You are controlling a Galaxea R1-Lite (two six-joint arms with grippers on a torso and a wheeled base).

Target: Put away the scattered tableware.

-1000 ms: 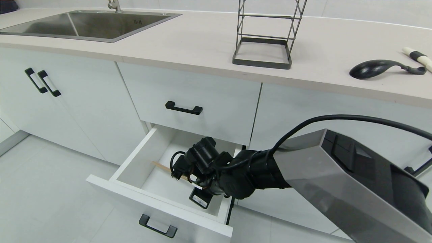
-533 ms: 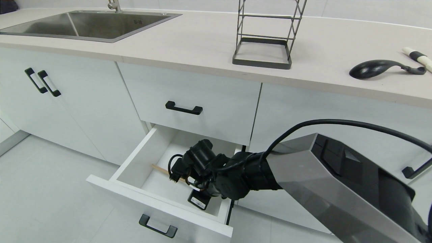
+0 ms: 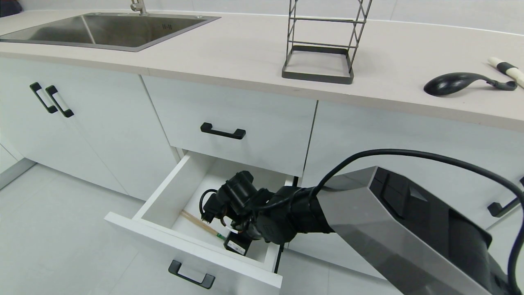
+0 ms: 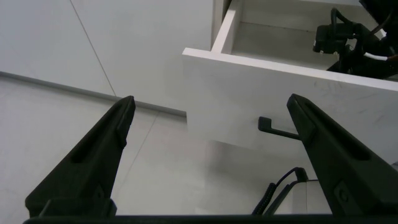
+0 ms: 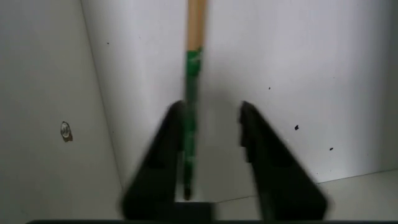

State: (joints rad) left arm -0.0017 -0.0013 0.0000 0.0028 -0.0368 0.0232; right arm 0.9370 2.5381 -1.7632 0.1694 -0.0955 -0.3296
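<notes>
Your right gripper sits inside the open drawer, close over its white floor. Its two fingers stand apart, not clamped on anything. A chopstick lies between them, its green-painted end just against one finger and well clear of the other. From the wrist view you cannot tell whether that finger really touches it, and the wooden end runs out of frame. From the head view you see the chopstick flat on the drawer floor, slanting toward the front corner. Some of its green end shows, but the fingertips are hidden behind the wrist housing and cables. Whether it is one stick or a pair is hard to make out.

Your left gripper hangs low over the floor tiles, facing the drawer front and its black handle, with the fingers spread wide.

Farther back, on the countertop, a black ladle lies toward the right. Just beyond its handle is a pale utensil with a black band, cut off by the frame edge. A wire rack stands mid-counter, with its top out of view. The sink lies at the far left.
</notes>
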